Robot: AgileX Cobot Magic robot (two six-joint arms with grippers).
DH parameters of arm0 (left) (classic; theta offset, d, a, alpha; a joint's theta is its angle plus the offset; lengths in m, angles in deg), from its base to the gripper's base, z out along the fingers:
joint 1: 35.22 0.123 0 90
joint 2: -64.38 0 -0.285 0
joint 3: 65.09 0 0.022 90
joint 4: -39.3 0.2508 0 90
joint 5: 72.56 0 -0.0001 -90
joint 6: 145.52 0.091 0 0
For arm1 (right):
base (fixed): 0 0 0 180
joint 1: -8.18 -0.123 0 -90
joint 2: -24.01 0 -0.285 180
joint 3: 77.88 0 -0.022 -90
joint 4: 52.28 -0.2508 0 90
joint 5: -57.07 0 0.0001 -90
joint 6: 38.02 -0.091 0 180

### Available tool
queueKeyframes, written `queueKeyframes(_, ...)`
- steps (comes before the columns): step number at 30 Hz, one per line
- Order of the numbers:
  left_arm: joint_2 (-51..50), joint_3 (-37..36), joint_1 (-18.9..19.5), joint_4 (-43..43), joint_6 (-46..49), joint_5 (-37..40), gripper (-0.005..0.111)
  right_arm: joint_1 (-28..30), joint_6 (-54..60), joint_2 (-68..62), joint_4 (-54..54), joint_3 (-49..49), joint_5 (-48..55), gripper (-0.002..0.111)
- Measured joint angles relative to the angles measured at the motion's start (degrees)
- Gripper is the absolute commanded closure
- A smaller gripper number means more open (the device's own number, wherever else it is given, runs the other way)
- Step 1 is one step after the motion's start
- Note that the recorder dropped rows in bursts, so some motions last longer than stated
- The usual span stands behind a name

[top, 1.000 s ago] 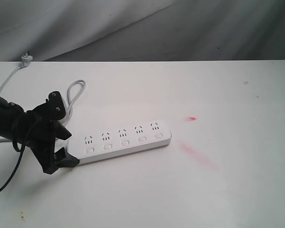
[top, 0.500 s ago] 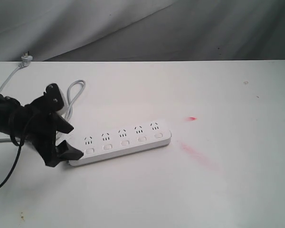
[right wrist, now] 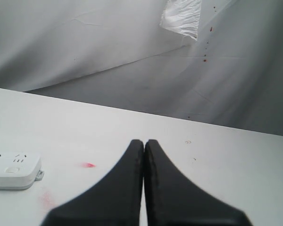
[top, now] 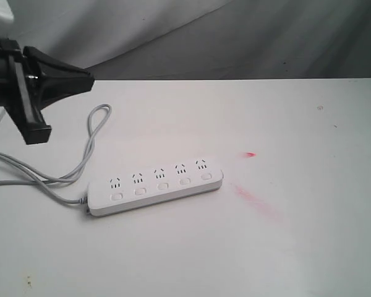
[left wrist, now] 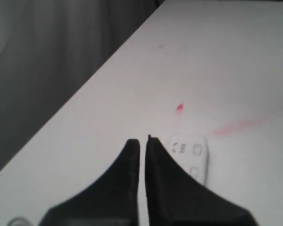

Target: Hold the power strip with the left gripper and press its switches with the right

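The white power strip (top: 156, 185) lies flat on the table, with its row of switches (top: 162, 185) along the near side of the sockets. My left gripper (top: 89, 78) hangs high at the upper left, well apart from the strip, fingers together and holding nothing. In the left wrist view the left gripper (left wrist: 143, 140) shows only a hairline gap, and one end of the power strip (left wrist: 191, 153) peeks out beyond a finger. My right gripper (right wrist: 144, 141) is shut and empty, with the strip's end (right wrist: 14, 170) off to one side. The right gripper is out of the exterior view.
The grey-white cord (top: 89, 145) loops from the strip's left end toward the back left. A red spot (top: 250, 154) and a red smear (top: 256, 201) mark the table right of the strip. Grey cloth hangs behind the table's far edge (top: 235, 79).
My left gripper has left the strip's left end, risen up and back to the upper left, and its fingers have come together. The power strip has stayed where it was.
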Motion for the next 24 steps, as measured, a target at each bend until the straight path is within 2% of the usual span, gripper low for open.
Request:
queueKeyframes(6,9.5,0.0,0.0,-0.1,-1.7,10.9,0.107,0.0,0.0,0.0,0.0,0.0,0.0,0.108)
queueKeyframes(9,12.7,0.0,0.0,-0.1,-2.7,13.7,0.107,0.0,0.0,0.0,0.0,0.0,0.0,0.108)
queueKeyframes(13,16.1,0.0,0.0,0.2,-3.0,13.6,0.107,0.0,0.0,0.0,0.0,0.0,0.0,0.108)
queueKeyframes(17,18.3,0.0,-0.2,0.0,-3.6,8.0,0.107,0.0,0.0,0.0,0.0,0.0,0.0,0.108)
queueKeyframes(19,19.1,0.0,-1.5,-0.1,-5.9,3.6,0.107,0.0,0.0,0.0,0.0,0.0,0.0,0.108)
queueKeyframes(24,24.4,-2.0,-9.5,-0.2,-11.3,-14.9,0.107,0.0,0.0,0.0,0.0,0.0,0.0,0.108)
